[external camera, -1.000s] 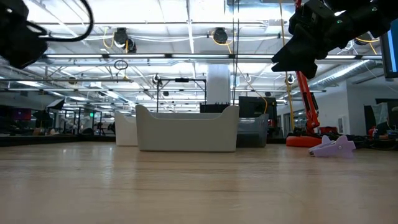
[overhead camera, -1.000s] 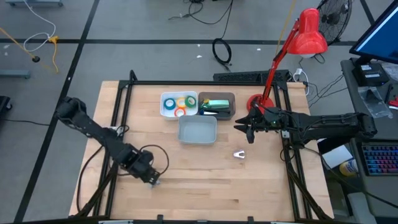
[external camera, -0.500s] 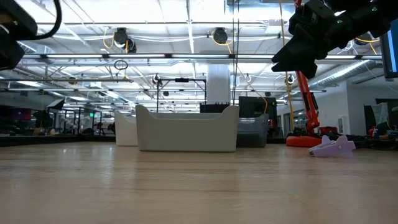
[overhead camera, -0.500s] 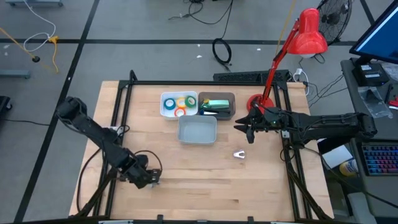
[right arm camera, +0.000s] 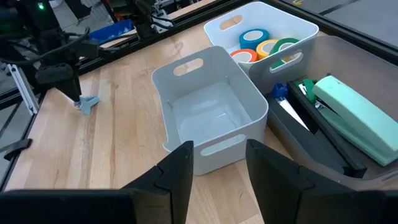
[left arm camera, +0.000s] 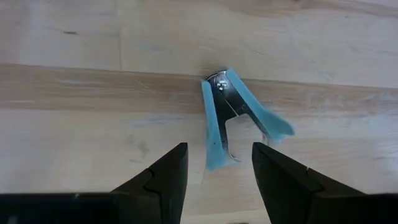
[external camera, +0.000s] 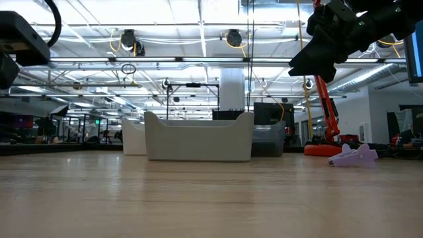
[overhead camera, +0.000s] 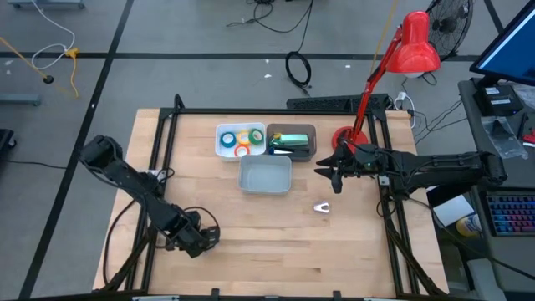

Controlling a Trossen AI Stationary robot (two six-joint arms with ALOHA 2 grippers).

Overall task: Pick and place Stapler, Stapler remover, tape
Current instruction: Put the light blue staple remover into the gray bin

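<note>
The left gripper (overhead camera: 197, 241) has turned and come down a little and now hangs over the blue staple remover (left arm camera: 231, 116), fingers apart, gripping nothing: a pickup looks close. The tape (overhead camera: 245, 139) sits in its white bin. The right gripper (overhead camera: 331, 173) waits open and empty beside the middle bin (right arm camera: 205, 112).

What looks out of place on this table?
Two things lie loose on the wood, outside the bins: a blue staple remover by the left end effector, a pale staple remover near the empty white bin.

Left tool (left arm camera: 214, 171) open, low over table; right tool (right arm camera: 217, 165) open, seemingly raised
</note>
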